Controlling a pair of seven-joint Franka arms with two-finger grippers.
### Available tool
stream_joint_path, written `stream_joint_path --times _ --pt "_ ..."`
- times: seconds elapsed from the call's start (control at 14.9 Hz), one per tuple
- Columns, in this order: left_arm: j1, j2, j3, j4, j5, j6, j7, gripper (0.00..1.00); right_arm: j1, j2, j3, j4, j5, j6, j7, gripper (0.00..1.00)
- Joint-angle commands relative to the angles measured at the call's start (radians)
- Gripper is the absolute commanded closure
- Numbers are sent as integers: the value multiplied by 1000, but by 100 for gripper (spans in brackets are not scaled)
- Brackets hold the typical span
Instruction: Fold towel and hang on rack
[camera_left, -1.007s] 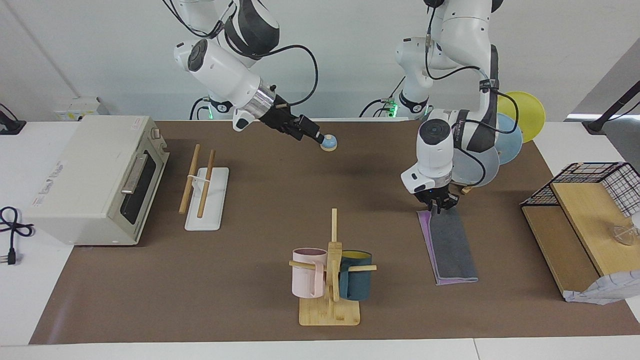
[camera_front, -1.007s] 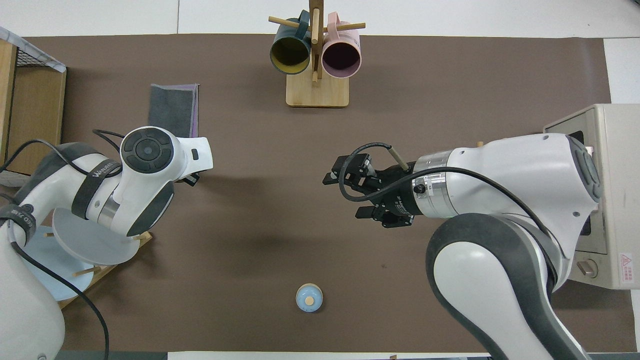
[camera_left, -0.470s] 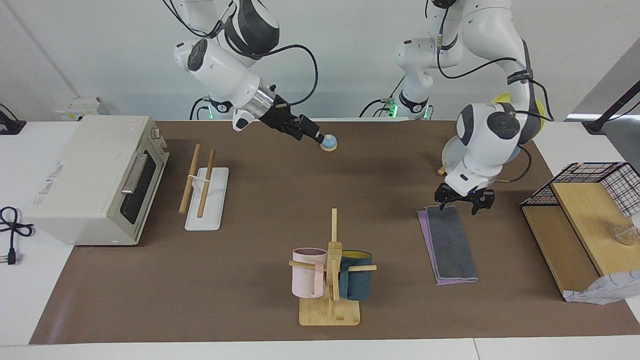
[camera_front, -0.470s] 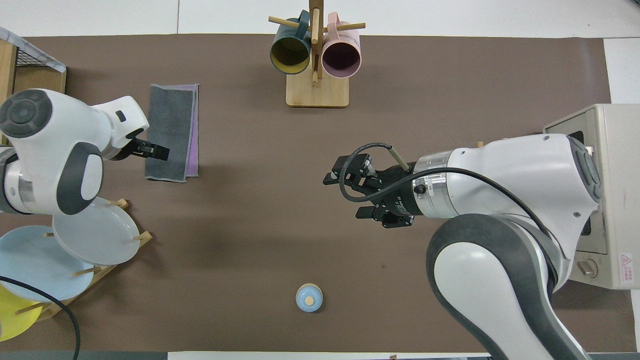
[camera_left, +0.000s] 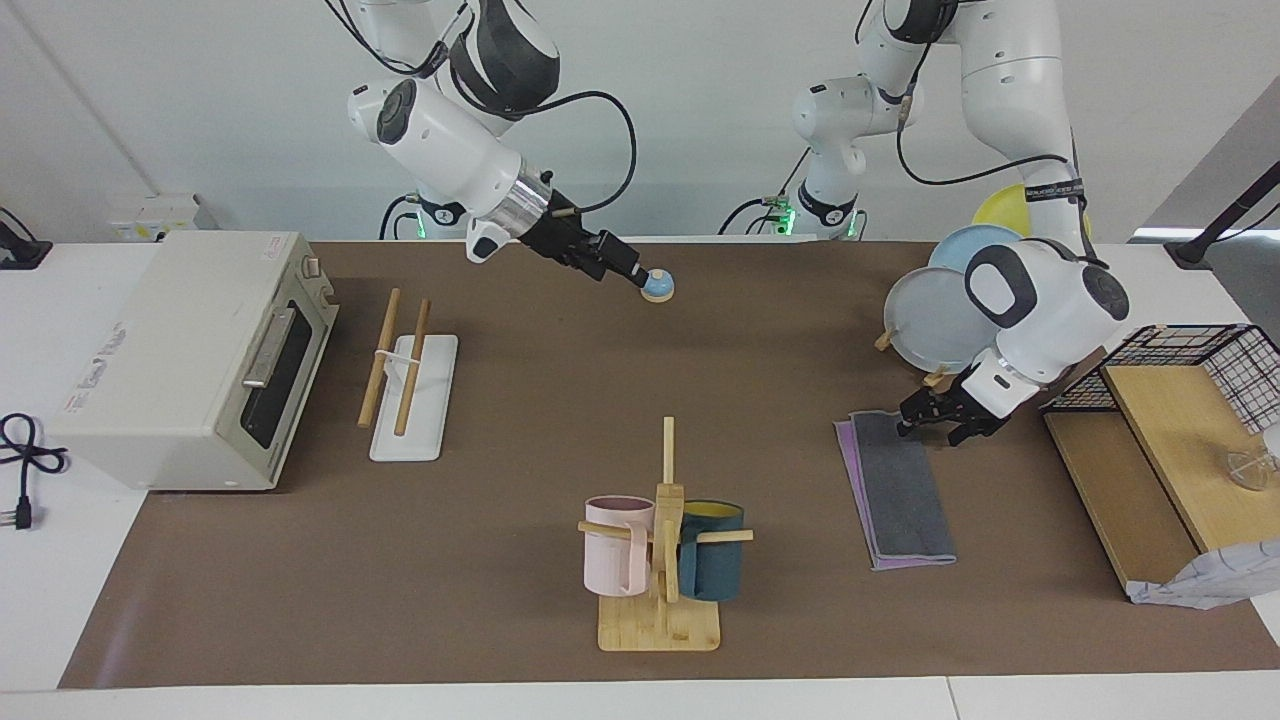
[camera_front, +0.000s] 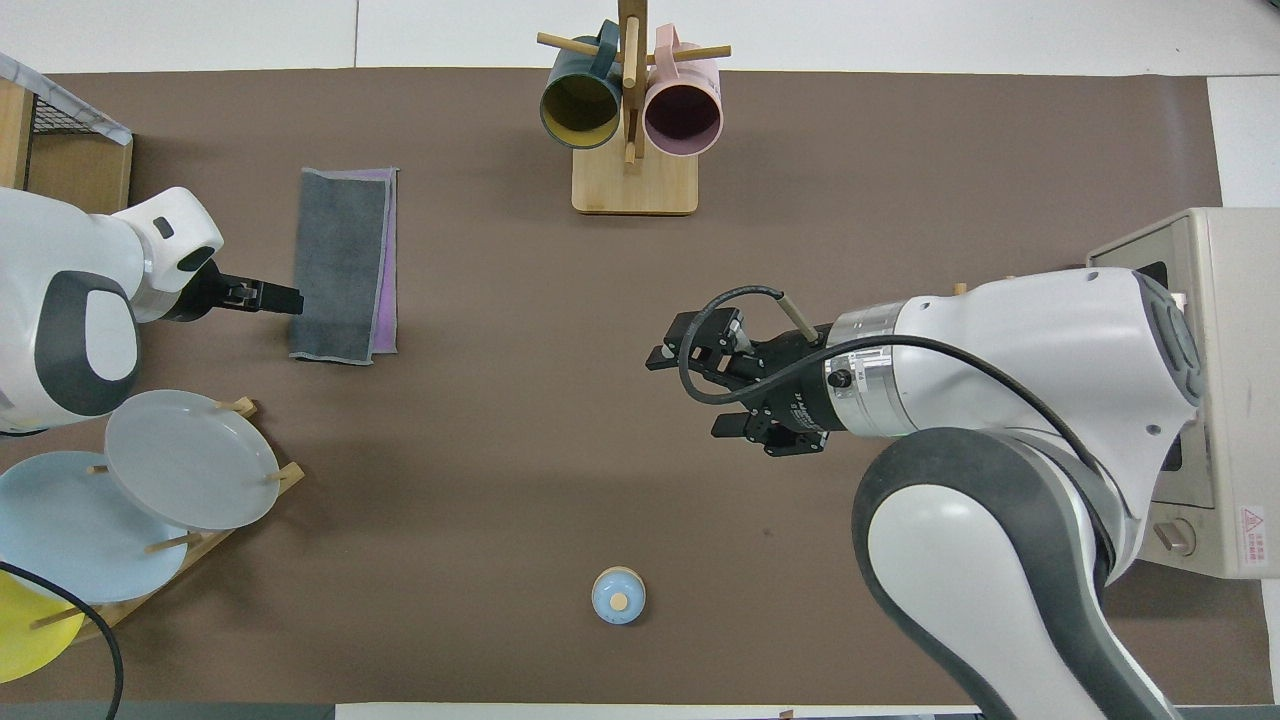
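The towel (camera_left: 900, 490) lies flat on the brown mat, folded into a long strip with grey on top and a purple edge showing; it also shows in the overhead view (camera_front: 345, 265). My left gripper (camera_left: 935, 431) is open and low beside the towel's end nearer to the robots, on the side toward the left arm's end of the table (camera_front: 285, 298). It holds nothing. The rack (camera_left: 405, 385) stands next to the oven, mostly hidden under my right arm in the overhead view. My right gripper (camera_left: 637, 272) waits open and empty, raised over the mat (camera_front: 682, 395).
A toaster oven (camera_left: 190, 360) stands at the right arm's end. A mug tree (camera_left: 660, 540) with two mugs stands farthest from the robots. A plate stand (camera_left: 950, 310) and a wooden shelf with a wire basket (camera_left: 1150, 440) crowd the left arm. A small blue knob (camera_left: 657, 287) lies near the robots.
My left arm swung off the towel's near end toward the left arm's end of the table and turned its gripper sideways. The towel and the right arm did not move.
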Motion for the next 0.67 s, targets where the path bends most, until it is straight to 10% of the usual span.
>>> stream_joint_path --times 0.0,0.6 --pt "-1 36 -17 25 -39 12 9 7 6 -29 -2 -36 16 19 -9 0" --pt "-6 53 -20 40 -31 6 6 59 6 -37 -2 -49 18 16 0 0"
